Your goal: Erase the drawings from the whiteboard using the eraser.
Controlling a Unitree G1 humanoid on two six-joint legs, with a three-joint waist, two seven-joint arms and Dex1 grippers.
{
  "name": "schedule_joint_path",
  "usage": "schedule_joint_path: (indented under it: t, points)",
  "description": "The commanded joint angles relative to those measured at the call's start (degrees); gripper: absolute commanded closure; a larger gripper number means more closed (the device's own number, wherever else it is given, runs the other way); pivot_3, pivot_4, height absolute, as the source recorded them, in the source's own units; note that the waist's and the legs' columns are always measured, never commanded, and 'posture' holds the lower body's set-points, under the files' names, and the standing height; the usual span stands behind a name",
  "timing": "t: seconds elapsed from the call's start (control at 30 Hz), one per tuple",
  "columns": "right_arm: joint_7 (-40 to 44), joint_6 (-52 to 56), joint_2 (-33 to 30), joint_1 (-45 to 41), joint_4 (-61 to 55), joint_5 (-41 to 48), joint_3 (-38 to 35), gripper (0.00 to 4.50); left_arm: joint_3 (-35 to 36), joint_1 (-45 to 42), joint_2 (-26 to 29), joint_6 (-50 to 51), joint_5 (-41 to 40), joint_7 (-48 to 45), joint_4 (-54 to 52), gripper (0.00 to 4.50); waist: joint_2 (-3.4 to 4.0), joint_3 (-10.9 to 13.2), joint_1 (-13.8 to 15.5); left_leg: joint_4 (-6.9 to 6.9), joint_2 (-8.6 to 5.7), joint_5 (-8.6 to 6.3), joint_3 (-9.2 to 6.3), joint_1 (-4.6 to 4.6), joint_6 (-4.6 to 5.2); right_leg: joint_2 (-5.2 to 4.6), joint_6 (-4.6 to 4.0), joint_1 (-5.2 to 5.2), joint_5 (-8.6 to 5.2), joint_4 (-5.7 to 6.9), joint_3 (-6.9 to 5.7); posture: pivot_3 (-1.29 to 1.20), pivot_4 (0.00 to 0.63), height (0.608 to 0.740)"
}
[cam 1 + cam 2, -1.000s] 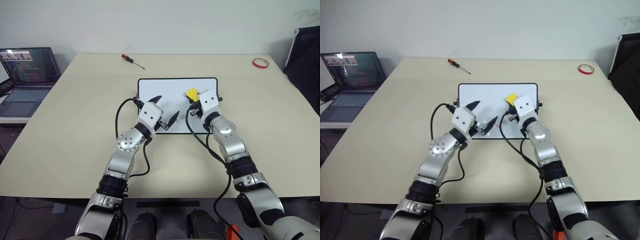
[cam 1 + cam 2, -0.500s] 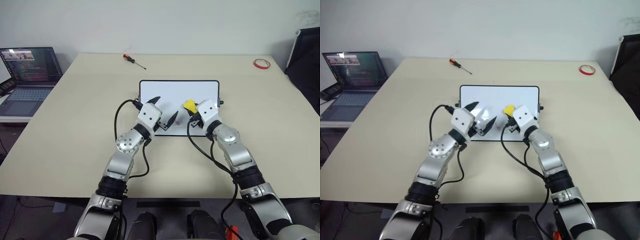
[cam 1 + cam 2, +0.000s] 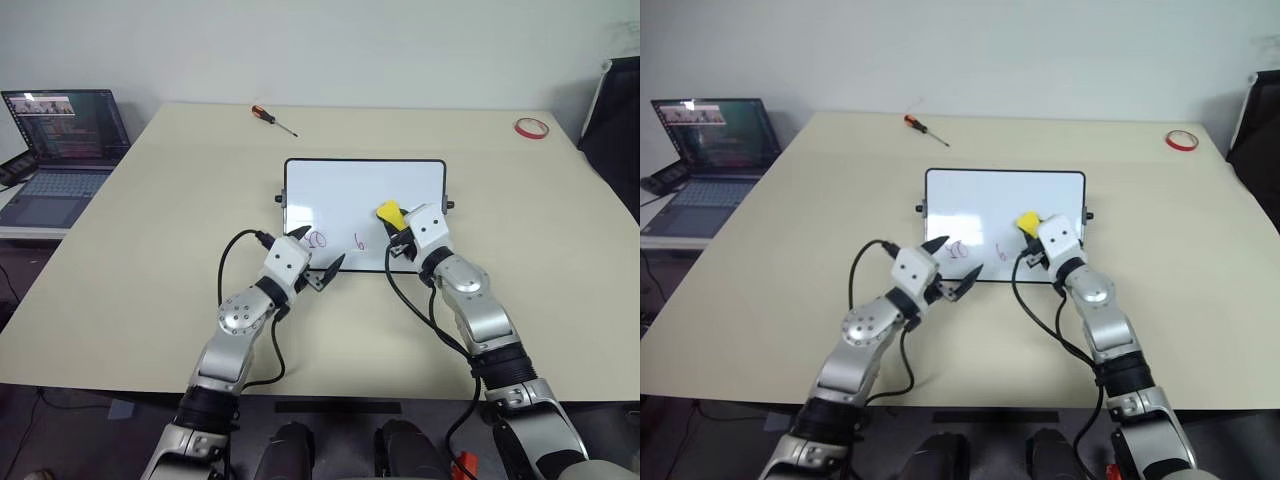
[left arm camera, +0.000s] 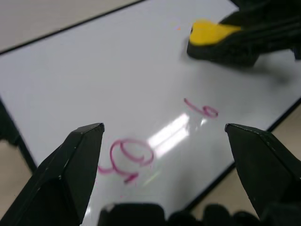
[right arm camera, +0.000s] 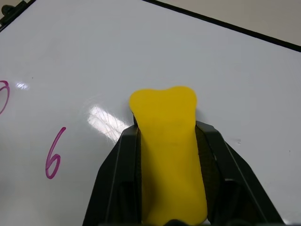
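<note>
The whiteboard (image 3: 350, 190) lies flat in the middle of the table. Two pink-red drawings sit near its front edge: a circled swirl (image 3: 317, 240) and a "6" (image 3: 359, 241). My right gripper (image 3: 394, 224) is shut on the yellow eraser (image 3: 388, 212), which is held over the board just right of the "6". The right wrist view has the eraser (image 5: 169, 141) between both black fingers, with the "6" (image 5: 54, 155) beside it. My left gripper (image 3: 318, 250) is open and holds nothing, at the board's front left corner by the swirl (image 4: 129, 155).
An open laptop (image 3: 60, 140) stands off the table's left side. A red-handled screwdriver (image 3: 270, 118) lies at the back of the table and a red tape ring (image 3: 530, 127) at the back right. A dark object (image 3: 615, 120) stands at the right edge.
Both arms have drawn back toward the board's front edge. The left gripper sank and moved left, uncovering the swirl and the "6". The eraser stays in the right gripper.
</note>
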Motion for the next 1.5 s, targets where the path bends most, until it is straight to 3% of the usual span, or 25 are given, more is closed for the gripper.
schedule_joint_path:
  t: [0.03,0.27,0.67,0.9,1.27,1.5]
  points:
    - [0.5,-1.8,-1.3,2.6,-4.0,1.3,-1.9,3.30,0.6,3.3,0.8,-0.4,-1.5,-0.7,-4.8,0.00,0.00,0.0,0.3,-0.01,0.00,0.00,-0.01,-0.01,0.00,-0.02,0.00,0.01,0.00,-0.04,0.01,0.00,0.150,0.740]
    - [0.7,-7.4,0.3,1.9,-4.4,2.0,-1.7,3.30,-1.4,5.1,-0.4,-0.6,-1.3,-1.1,-5.2,0.00,0.02,0.1,0.3,-0.13,-0.02,0.00,-0.01,-0.05,0.00,-0.05,0.00,0.01,0.01,-0.23,-0.03,0.00,0.150,0.740]
    - [0.3,-14.7,5.1,-6.0,13.3,-2.0,3.4,3.30,-0.9,3.1,-0.4,0.5,-0.7,0.2,-4.9,0.00,0.03,0.1,0.1,-0.16,0.02,-0.01,0.09,-0.07,0.00,0.00,0.00,-0.03,0.00,-0.33,0.02,0.00,0.150,0.740]
    - [2.4,-10.7,1.9,-4.2,17.1,-7.2,7.8,3.30,-0.4,6.3,0.6,2.3,-0.3,1.6,-8.9,0.00,0.04,0.1,-0.2,-0.14,0.08,-0.01,0.09,0.08,0.01,0.03,-0.03,0.06,0.02,-0.23,0.04,0.00,0.150,0.740]
    - [10.7,-9.0,-3.7,4.8,8.0,-6.5,10.5,3.30,-0.1,5.9,1.0,3.6,-0.2,1.8,-10.1,0.00,0.02,0.0,0.1,-0.12,0.04,-0.01,-0.04,0.42,0.01,0.02,-0.02,0.55,0.02,-0.31,-0.03,0.00,0.150,0.740]
    - [2.4,-9.7,-3.1,-1.2,11.9,-9.1,7.3,3.30,-0.9,4.9,0.4,3.5,-0.2,1.6,-9.4,0.00,0.02,0.0,0.1,-0.12,0.05,0.00,-0.03,0.69,0.01,0.03,-0.01,0.77,0.01,-0.33,-0.03,0.00,0.150,0.740]
